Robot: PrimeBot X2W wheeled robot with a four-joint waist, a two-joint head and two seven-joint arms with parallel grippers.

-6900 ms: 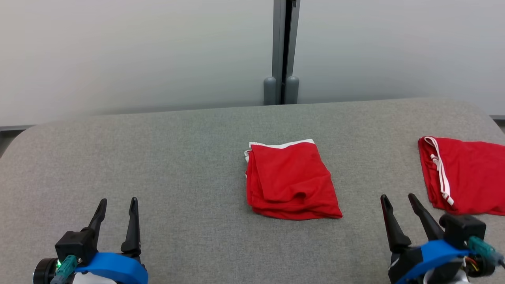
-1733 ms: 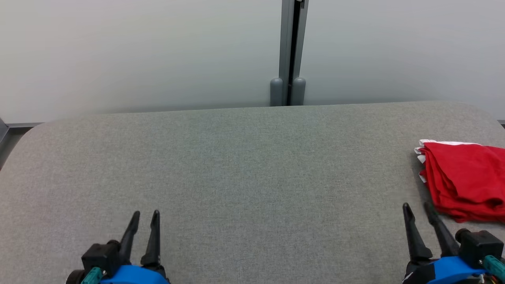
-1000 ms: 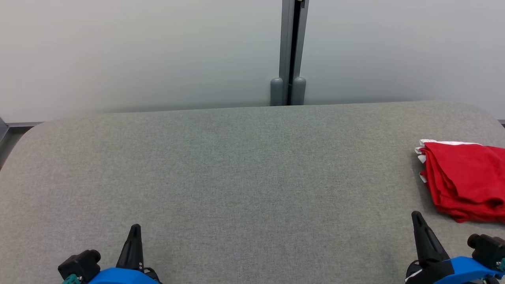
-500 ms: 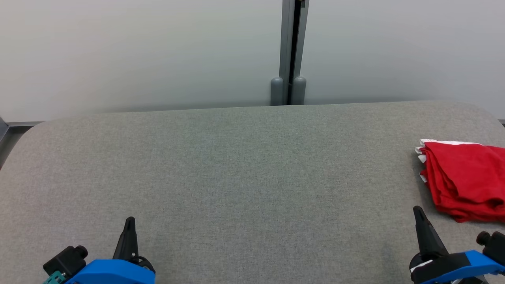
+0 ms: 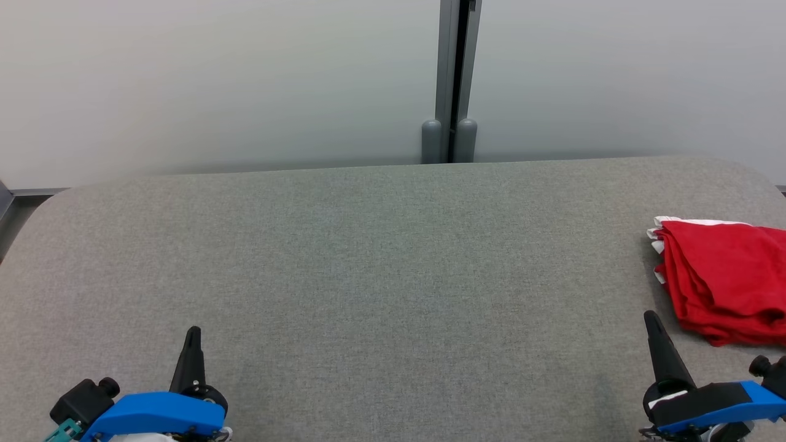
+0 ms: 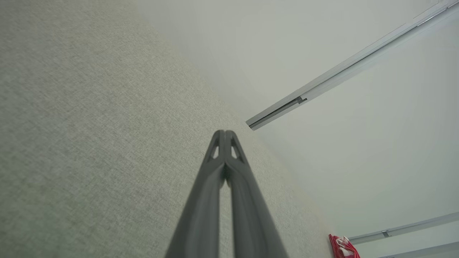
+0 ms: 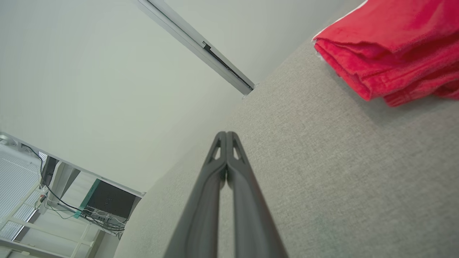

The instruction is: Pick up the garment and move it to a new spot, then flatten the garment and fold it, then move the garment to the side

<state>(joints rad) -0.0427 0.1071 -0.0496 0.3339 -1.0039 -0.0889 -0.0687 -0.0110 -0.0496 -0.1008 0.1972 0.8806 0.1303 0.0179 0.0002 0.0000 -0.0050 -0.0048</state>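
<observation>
Garment (red, folded) just beyond the closed right claw, not touching

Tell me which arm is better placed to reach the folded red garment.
Right. The right gripper, shut, sits close beside the garment; the left gripper, also shut, is far across the table.

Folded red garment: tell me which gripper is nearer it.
Right. The right gripper sits close beside the folded red garment, apart from it; the left gripper is far to its left across the grey table.
</observation>
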